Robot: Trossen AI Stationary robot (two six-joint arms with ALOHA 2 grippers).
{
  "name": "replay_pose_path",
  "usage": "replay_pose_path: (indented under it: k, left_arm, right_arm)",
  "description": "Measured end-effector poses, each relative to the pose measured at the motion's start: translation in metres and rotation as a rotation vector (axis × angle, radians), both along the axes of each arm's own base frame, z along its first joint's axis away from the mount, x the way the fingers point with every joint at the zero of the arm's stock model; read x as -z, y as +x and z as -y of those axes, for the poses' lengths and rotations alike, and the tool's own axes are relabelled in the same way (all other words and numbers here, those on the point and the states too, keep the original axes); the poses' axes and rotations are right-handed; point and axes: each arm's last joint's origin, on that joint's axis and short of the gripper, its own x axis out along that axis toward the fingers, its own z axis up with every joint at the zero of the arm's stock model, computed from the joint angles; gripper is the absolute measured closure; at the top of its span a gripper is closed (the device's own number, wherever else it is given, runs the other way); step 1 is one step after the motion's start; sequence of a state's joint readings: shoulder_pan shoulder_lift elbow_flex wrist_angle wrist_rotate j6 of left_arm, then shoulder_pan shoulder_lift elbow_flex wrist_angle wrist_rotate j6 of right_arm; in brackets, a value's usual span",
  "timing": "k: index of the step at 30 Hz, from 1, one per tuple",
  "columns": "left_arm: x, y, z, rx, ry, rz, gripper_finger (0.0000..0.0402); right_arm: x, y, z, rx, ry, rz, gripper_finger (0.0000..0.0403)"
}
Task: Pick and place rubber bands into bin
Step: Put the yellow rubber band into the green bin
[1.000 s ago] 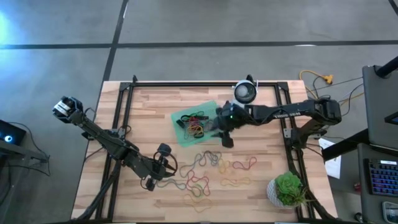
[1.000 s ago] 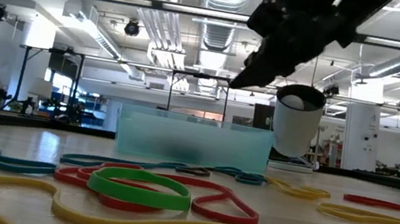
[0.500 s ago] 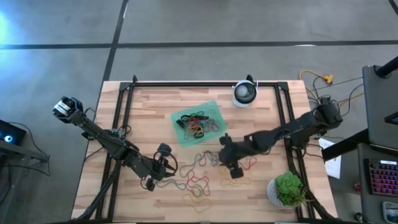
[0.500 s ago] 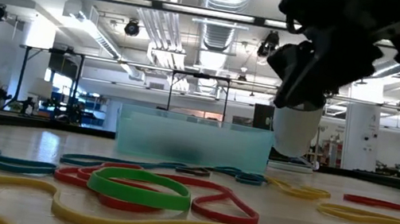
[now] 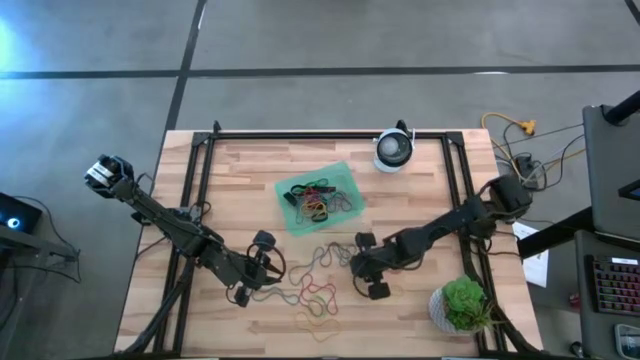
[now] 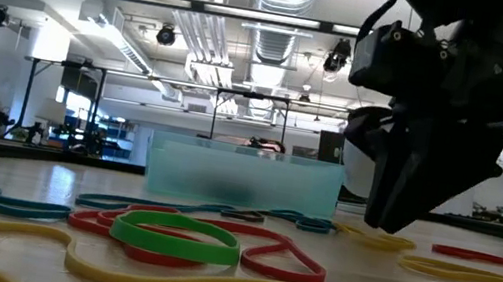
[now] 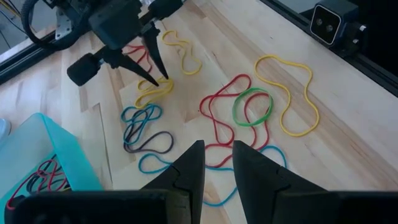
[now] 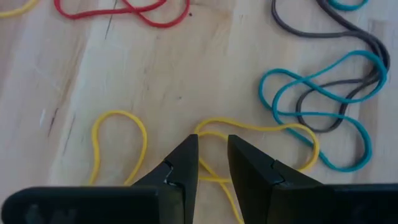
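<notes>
Right end effector [image 8: 208, 163] down at the bench [image 5: 420, 190], fingers narrow but not yet closed on a yellow rubber band [image 8: 261, 129] among loose ones well apart from the green bin [image 5: 283, 190]; next probably: pinch fully, lift, carry to bin.

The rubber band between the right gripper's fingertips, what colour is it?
Yellow. The rubber band shows best in the right wrist view, lying at the right gripper.
</notes>
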State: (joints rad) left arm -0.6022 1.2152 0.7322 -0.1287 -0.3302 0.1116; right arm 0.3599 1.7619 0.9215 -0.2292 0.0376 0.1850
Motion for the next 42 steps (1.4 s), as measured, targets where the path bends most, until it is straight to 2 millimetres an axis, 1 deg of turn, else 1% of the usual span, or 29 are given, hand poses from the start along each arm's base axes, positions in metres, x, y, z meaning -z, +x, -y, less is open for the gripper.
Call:
replay_pose_path:
  k: [8, 18, 23, 29, 35, 42]
  left_arm:
    - [0.0, 0.0, 0.0, 0.0, 0.0, 0.0, 0.0334]
    - [0.0, 0.0, 0.0, 0.001, -0.003, 0.004, 0.0334]
    - [0.0, 0.0, 0.0, 0.0, -0.004, 0.005, 0.0334]
    - [0.0, 0.0, 0.0, 0.0, -0.003, 0.005, 0.0334]
    - [0.0, 0.0, 0.0, 0.0, -0.004, 0.005, 0.0334]
    - [0.0, 0.0, 0.0, 0.0, -0.003, 0.004, 0.0334]
  right_arm:
    - [0.001, 0.0, -0.001, 0.043, 0.029, -0.01, 0.0321]
    - [0.021, 0.003, -0.004, 0.074, 0.031, -0.064, 0.0321]
    - [0.02, 0.003, -0.005, 0.064, 0.052, -0.056, 0.0321]
    - [0.016, 0.004, -0.012, 0.044, 0.073, -0.019, 0.0321]
    - [0.025, 0.006, -0.014, 0.045, 0.076, -0.02, 0.0321]
    - [0.025, 0.008, -0.017, 0.034, 0.093, 0.001, 0.0321]
